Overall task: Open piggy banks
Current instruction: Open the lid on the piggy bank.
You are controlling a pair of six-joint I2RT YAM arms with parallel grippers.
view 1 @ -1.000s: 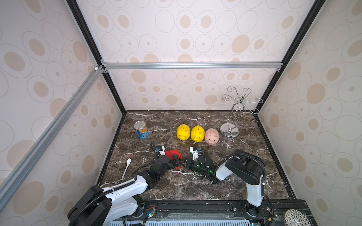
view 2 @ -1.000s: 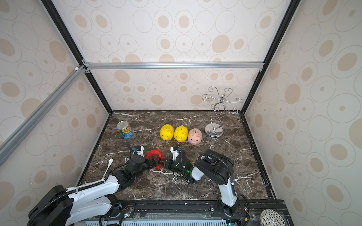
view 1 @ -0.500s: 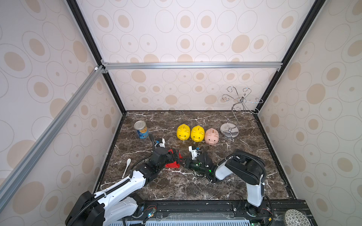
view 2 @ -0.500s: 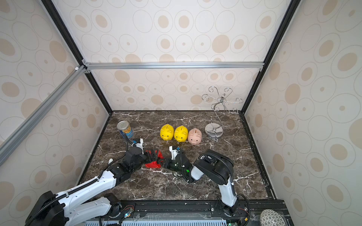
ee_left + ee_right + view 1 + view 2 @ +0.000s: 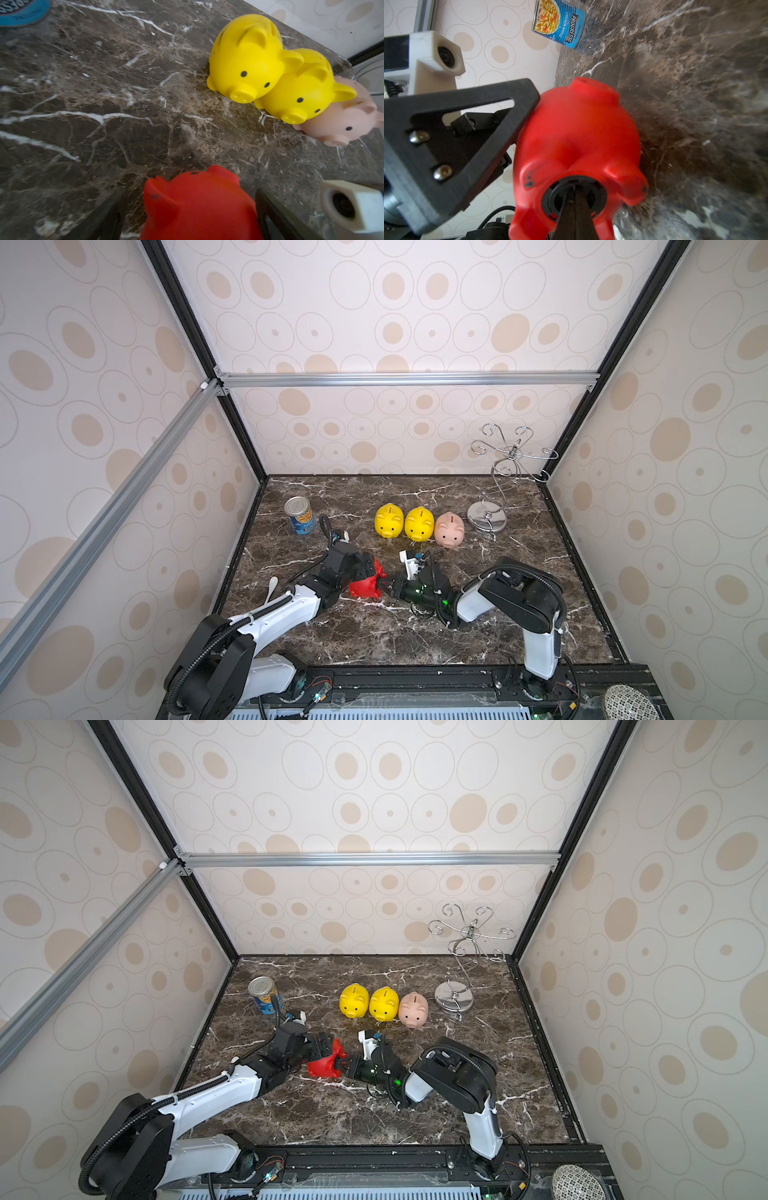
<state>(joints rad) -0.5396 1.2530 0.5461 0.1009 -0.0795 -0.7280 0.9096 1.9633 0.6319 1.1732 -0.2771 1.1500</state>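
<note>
Though it is smooth, the rounded red piggy bank (image 5: pixel 577 133) bears scuffs.

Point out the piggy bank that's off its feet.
The glossy red plastic pig, tipped so its black belly plug faces the right pincer. Both yellow plastic pigs and the pale pink one stand upright in a row.

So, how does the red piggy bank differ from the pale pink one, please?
The red piggy bank lies tipped near the front, belly toward the right gripper; the pale pink piggy bank stands on its feet at the back beside a yellow piggy bank. The left gripper straddles the red one, the right gripper's shut tips at its black plug; neither touches the pink one. Both have the same pig shape.
</note>
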